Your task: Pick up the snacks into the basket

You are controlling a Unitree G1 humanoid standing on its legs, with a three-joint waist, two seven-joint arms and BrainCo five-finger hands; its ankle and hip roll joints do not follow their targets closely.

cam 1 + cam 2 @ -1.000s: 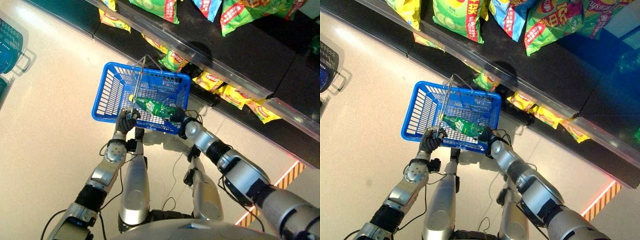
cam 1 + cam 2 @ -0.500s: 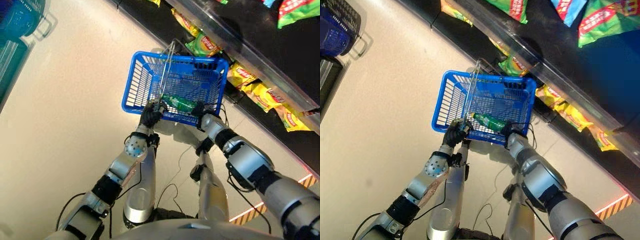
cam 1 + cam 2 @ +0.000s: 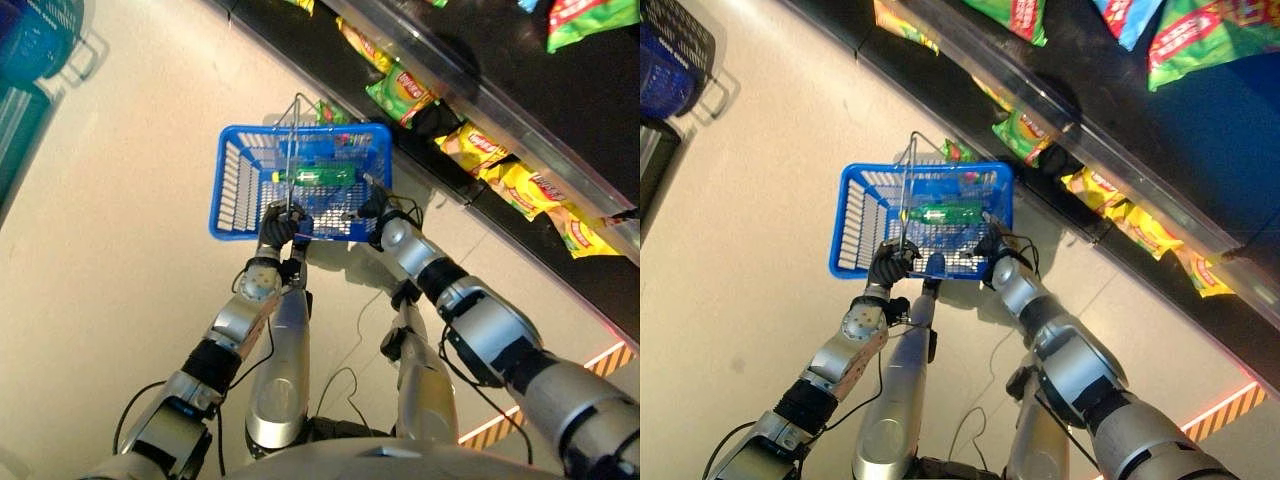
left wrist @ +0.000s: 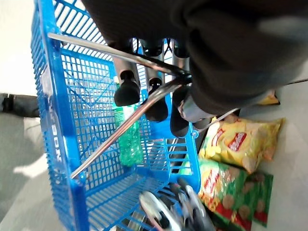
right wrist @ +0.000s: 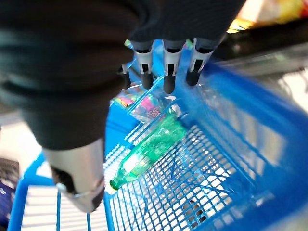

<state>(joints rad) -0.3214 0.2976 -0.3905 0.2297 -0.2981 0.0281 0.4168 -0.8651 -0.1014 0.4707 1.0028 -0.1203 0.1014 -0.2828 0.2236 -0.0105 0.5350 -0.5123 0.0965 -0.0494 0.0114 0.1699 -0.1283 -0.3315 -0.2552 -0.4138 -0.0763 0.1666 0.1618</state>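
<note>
The green bottle now lies free on the mesh floor of the blue basket, on its side across the middle; half a second ago it sat at the basket's near wall beside the right hand, and a second ago that hand had it at the rim. The right hand has let go: in the right wrist view its fingers hang straight and apart above the bottle, holding nothing, with a couple of small colourful packets showing past the bottle's far end. The left hand stays curled round the wire handle, which crosses its dark fingertips in the left wrist view, so the basket is carried off the floor. The head camera has barely shifted in the last half second, so the basket's drift is mostly the left hand moving it. I judge this drop finished and the right hand free for another item; yellow and green snack bags lie on the low shelf just beyond the basket.
</note>
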